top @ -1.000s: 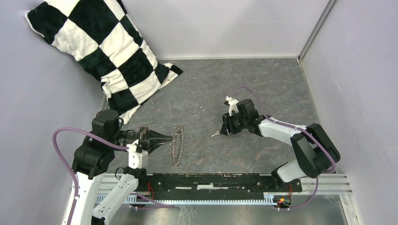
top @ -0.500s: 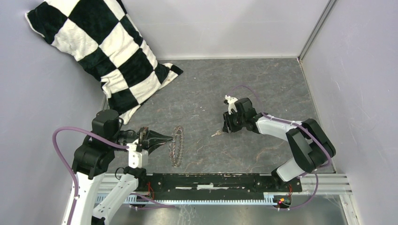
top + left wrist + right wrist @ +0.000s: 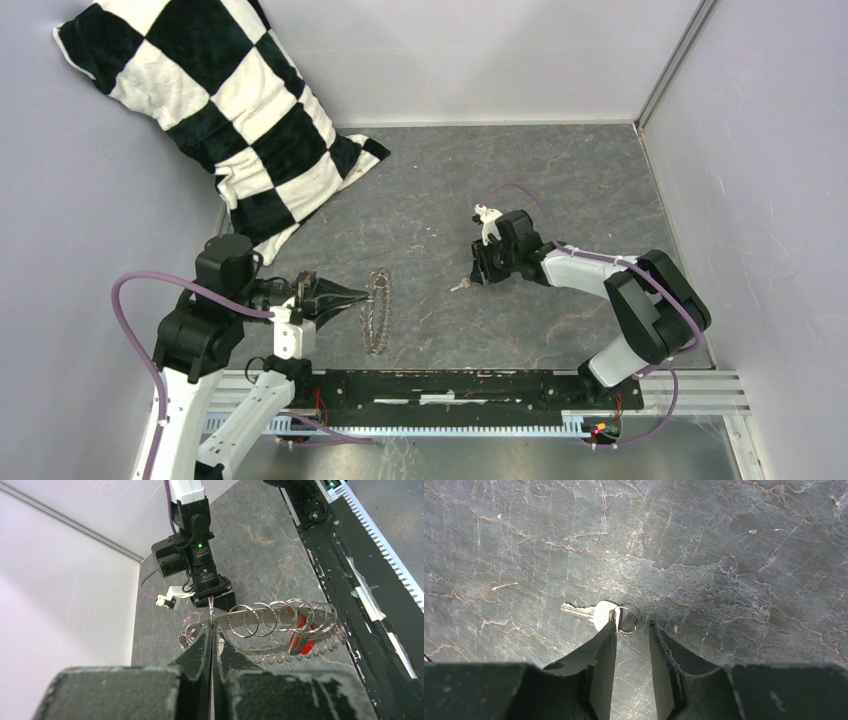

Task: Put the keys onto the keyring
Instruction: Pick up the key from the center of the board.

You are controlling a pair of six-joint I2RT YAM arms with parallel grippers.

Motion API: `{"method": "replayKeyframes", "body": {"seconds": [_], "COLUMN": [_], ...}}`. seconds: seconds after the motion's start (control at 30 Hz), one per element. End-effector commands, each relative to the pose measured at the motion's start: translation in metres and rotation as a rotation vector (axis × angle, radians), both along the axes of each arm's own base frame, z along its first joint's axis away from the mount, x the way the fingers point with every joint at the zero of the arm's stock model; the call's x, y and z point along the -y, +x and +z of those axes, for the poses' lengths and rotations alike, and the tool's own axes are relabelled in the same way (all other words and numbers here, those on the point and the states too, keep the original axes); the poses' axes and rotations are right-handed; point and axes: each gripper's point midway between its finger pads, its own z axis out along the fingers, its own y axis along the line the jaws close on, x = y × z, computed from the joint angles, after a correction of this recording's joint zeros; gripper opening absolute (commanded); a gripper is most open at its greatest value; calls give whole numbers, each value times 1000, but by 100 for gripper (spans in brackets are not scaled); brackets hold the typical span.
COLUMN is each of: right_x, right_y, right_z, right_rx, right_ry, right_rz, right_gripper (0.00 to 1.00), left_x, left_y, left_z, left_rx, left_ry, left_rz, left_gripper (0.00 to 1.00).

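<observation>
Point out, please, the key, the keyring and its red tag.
key point(image 3: 601, 613): right wrist view, on its head.
keyring point(image 3: 376, 312): top external view, mid-chain.
red tag point(image 3: 301, 635): left wrist view, on its centre.

Count: 1 key with 1 small ring on its head. 1 keyring, 1 red tag. 1 pillow. 2 grippers: left gripper, right gripper.

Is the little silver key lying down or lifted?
Flat: the small silver key lies on the grey marbled table, beside the open right pincer.
</observation>
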Motion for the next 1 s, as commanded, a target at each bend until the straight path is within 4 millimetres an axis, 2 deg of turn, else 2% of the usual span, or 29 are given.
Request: {"method": "replayKeyframes", "body": {"seconds": [0.0,0.1,0.2,0.3,0.33,0.43,0.6,0.8,0.97], "right_x": [-8,-11,-13,-16,-18,-22,-41,-58,-74], "right_y": [6,5,4,5,7,16,24,4,-25], "right_z": [1,0,-1,2,5,25,84,134,177], "right_rx": [9,18,21,29,40,105,312,556,780], "right_ry": [9,11,6,5,6,1,14,14,33], "right_rz": [4,10,20,31,37,63,208,409,570], "right_gripper": [36,33,25,10,1,0,1,0,0], "left_x": [0,-1,-1,-1,-1,-1,0,4,5], "left_y": [-6,-5,-5,-6,-7,-9,-14,-22,-23], "left_z": [14,13,13,14,13,11,8,9,6], "left_rx": [36,37,33,31,26,16,-12,-141,-177], "left_ry": [-25,-23,-23,-25,-26,-28,-35,-53,-54], "left_rz": [-8,-4,-4,-6,-7,-10,-22,-58,-67], "left_gripper": [2,2,2,2,2,2,2,2,2]}}
